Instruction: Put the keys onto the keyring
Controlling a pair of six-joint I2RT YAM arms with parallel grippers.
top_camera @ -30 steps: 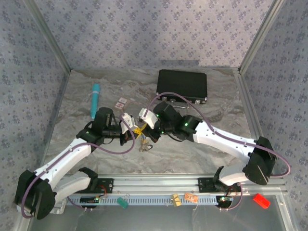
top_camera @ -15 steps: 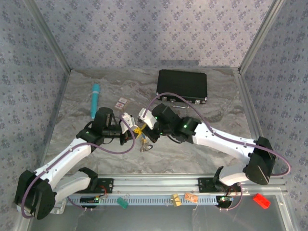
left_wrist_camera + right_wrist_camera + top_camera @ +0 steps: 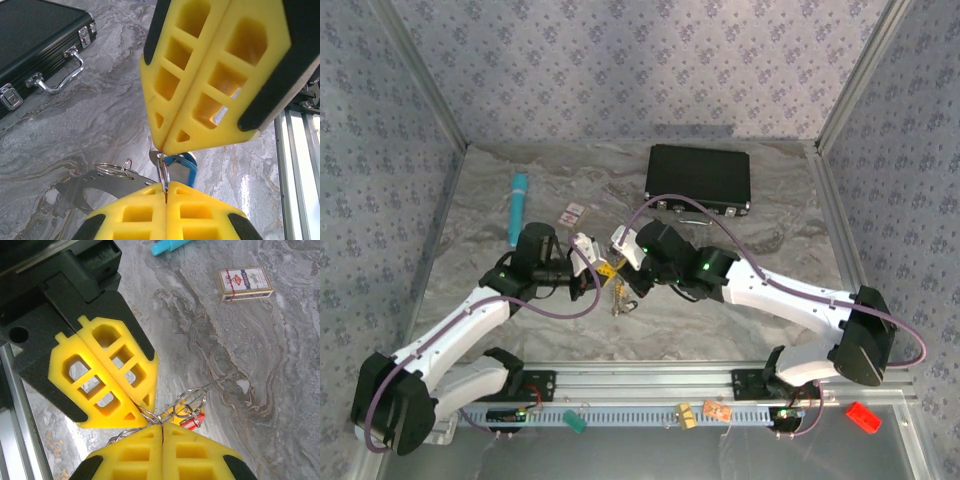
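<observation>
Blue key left-wrist view; card right-wrist

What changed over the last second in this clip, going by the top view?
The right arm's wrist and elbow crept slightly right, turning the right gripper a little but bringing it no closer to the left gripper. Nothing was grasped or released: both stay shut, tip to tip, on the keyring, with the keys beside it. The left arm, case, teal tube and card box did not move.

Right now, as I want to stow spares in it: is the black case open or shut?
Shut. The black case lies flat with its lid down, and both latches beside its handle look fastened.
</observation>
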